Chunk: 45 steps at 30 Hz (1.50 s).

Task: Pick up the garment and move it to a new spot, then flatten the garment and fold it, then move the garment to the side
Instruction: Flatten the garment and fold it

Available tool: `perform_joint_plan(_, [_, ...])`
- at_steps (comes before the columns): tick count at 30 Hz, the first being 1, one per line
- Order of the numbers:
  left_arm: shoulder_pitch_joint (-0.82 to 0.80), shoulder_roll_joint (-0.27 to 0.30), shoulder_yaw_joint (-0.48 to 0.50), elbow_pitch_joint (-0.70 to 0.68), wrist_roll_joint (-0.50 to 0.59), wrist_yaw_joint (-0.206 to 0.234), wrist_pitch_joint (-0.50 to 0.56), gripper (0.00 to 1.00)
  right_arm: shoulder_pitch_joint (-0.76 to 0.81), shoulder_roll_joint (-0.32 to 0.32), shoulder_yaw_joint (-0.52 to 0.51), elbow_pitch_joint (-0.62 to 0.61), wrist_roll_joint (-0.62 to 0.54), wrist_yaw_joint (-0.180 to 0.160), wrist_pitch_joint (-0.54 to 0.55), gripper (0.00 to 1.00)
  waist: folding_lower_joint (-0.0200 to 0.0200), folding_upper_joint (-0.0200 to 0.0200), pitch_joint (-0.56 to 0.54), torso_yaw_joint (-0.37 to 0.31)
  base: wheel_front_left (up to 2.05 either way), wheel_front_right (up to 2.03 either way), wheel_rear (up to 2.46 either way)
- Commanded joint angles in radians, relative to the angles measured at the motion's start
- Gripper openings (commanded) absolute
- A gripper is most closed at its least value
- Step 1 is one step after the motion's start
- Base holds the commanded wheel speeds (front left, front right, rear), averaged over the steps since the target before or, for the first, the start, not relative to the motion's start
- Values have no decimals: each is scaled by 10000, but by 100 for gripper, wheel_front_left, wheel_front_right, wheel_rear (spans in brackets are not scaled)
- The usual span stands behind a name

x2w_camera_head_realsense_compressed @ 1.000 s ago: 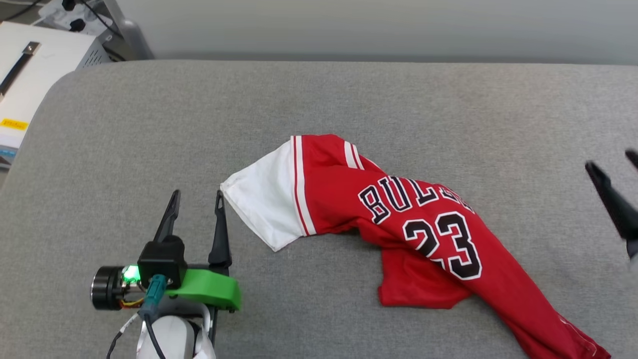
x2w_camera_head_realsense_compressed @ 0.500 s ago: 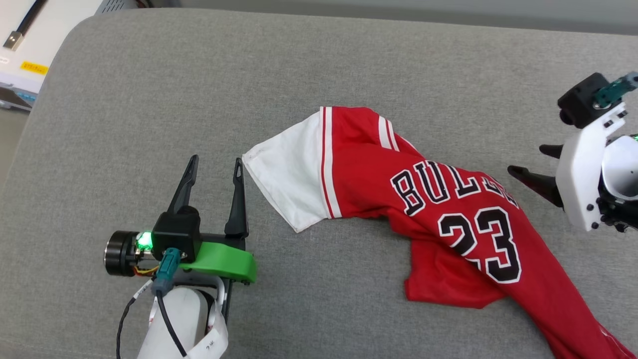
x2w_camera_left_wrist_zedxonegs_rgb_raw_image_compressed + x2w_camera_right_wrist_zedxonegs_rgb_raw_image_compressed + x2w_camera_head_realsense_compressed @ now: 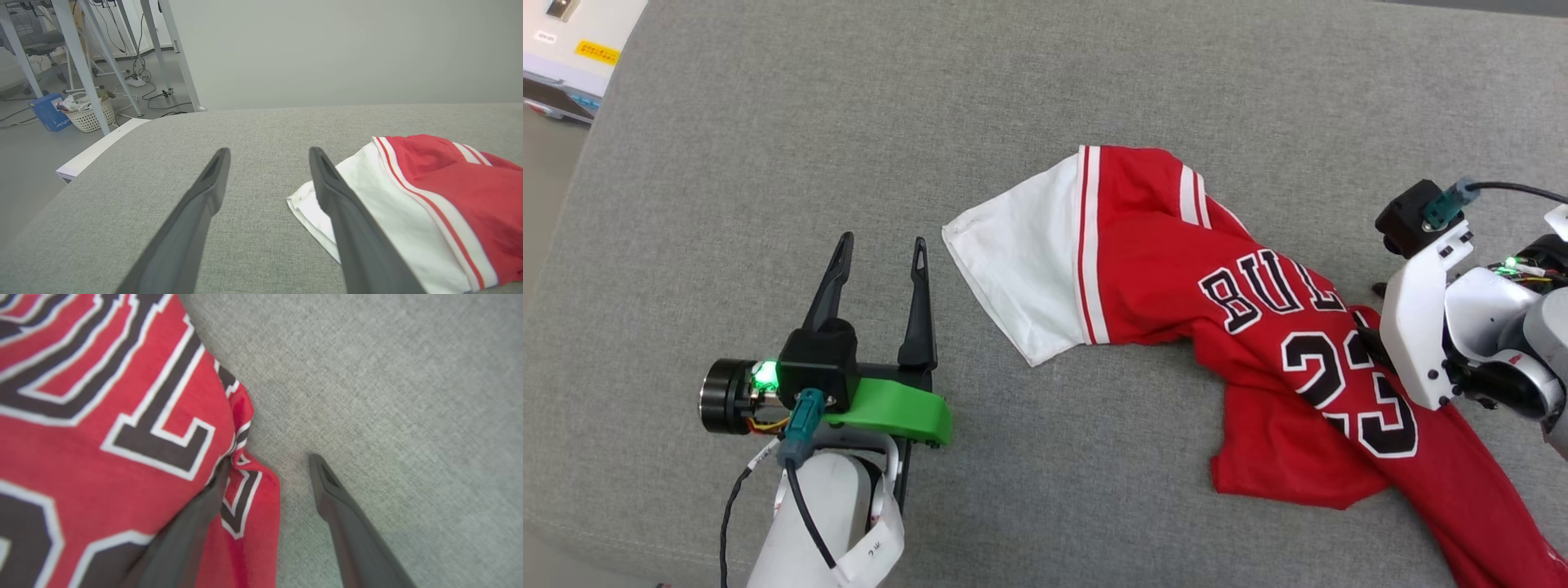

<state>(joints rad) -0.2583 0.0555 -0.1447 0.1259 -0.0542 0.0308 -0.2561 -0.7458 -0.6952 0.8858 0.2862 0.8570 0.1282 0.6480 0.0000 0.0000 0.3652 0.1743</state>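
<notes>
Grey fabric-covered table [image 3: 768, 122], pale wall behind. The crumpled red jersey-style T-shirt with white sleeves and black "BULLS 23" lettering [image 3: 1160, 269] lies right of centre. Within the last second the right gripper [image 3: 270, 459] has come in from the side. Its jaws are released and straddle the shirt's edge. The left gripper [image 3: 884, 240], jaws released, hovers just beside the white sleeve. Judgement: pick-up imminent, no grasp yet.

One red-and-white jersey-style cotton T-shirt [image 3: 1160, 269] is lying on one grey fabric-covered table [image 3: 768, 122]. Two grippers are showing, the left gripper [image 3: 883, 239] and the right gripper [image 3: 269, 459], each bearing two long dark fingers [image 3: 196, 212]. One white lattice basket [image 3: 90, 116] and one blue box [image 3: 45, 117] are standing beyond.
</notes>
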Motion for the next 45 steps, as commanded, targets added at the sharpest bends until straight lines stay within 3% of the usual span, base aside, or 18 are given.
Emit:
perform_joint_plan(1, [-69,-47,26,38,-72,42,-57,100,260,404,620,121,273,25,-520,11,0,0,-169,-120,0,0,0])
perform_joint_plan(2, [-36,-47,38,57,-63,45,-57,100,223,382,730,98,262,25,-882,0,0,0,-255,-171,0,0,0])
perform_joint_plan(6, [202,-48,116,113,-20,43,-57,100,76,138,734,-86,415,25,-2543,0,0,0,-709,-458,0,0,0])
perform_joint_plan(11, [563,-14,284,134,14,24,-57,100,71,-626,181,-651,565,25,-4072,0,0,0,-1194,-870,0,0,0])
perform_joint_plan(19, [800,-22,314,45,15,-24,-57,100,537,-2234,-1387,-1398,91,25,-4794,0,0,0,-1379,-1097,0,0,0])
perform_joint_plan(24, [821,-32,264,33,-46,-31,-57,100,1162,-2609,-2862,-1611,-204,25,-4676,0,0,0,-1317,-983,0,0,0])
perform_joint_plan(26, [806,-35,267,17,-80,-13,-57,100,1481,-2526,-3353,-1663,-445,25,-4474,0,0,0,-1247,-898,0,0,0])
perform_joint_plan(31, [660,-43,198,-6,-161,-15,-57,100,2159,-1519,-3884,-1324,-857,25,-3882,0,0,0,-923,-626,0,0,0])
perform_joint_plan(38, [453,-49,127,36,-251,37,-57,100,2529,208,-3074,116,-1048,25,-3695,0,0,0,-679,-317,0,0,0])
perform_joint_plan(43, [501,-51,163,85,-277,66,-57,100,2429,711,-2681,852,-944,25,-4423,0,0,0,-758,-345,0,0,0])
perform_joint_plan(45, [537,-51,231,125,-254,64,-57,100,2357,750,-2711,1024,-1089,25,-4955,45,0,0,-881,-447,0,0,0])
